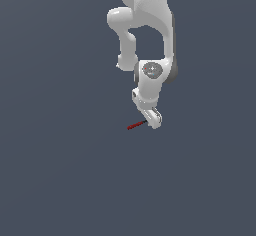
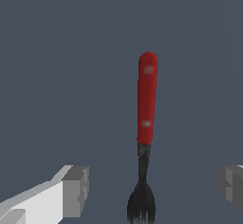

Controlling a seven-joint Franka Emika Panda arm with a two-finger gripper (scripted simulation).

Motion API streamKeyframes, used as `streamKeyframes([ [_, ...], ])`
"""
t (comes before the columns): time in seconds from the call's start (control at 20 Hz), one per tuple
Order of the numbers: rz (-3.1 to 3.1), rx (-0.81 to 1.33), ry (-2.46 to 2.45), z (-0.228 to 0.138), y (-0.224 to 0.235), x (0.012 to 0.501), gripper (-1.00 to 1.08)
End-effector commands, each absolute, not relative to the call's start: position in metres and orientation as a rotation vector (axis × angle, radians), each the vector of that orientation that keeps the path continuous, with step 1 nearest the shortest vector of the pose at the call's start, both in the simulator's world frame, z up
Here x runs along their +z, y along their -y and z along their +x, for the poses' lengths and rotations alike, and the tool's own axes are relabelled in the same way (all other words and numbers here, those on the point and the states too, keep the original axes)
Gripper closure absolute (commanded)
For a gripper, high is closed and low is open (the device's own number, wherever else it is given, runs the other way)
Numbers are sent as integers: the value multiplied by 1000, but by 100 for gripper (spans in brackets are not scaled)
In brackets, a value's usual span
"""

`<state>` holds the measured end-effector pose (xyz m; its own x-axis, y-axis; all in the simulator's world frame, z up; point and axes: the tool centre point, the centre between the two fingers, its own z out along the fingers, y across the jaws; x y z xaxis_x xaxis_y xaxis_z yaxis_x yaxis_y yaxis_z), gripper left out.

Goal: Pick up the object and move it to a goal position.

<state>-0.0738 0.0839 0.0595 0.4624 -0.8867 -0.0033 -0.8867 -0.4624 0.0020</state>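
tool (image 2: 152,190) wide open around fork (image 2: 146,99)

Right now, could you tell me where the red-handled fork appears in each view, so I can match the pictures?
Exterior view: the fork lies just below centre, sticking out toward that view's left from the gripper.
Wrist view: the fork runs lengthwise between the spread grey fingertips, its black tines nearest the camera.
Shared landmark: the white gripper at the fork's black end.
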Motion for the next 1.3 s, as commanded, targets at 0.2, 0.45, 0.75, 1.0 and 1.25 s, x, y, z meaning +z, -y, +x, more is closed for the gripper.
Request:
streamKeyframes([
  [0.2,2647,0,1692,-77,-86,56,-92],
  [0.45,2649,-1,1689,-77,-86,55,-92],
  [0.75,2647,-1,1692,-78,-86,38,-92],
  [1.0,2645,0,1695,-78,-86,15,-92],
  [1.25,2645,0,1696,-78,-86,6,-92],
])
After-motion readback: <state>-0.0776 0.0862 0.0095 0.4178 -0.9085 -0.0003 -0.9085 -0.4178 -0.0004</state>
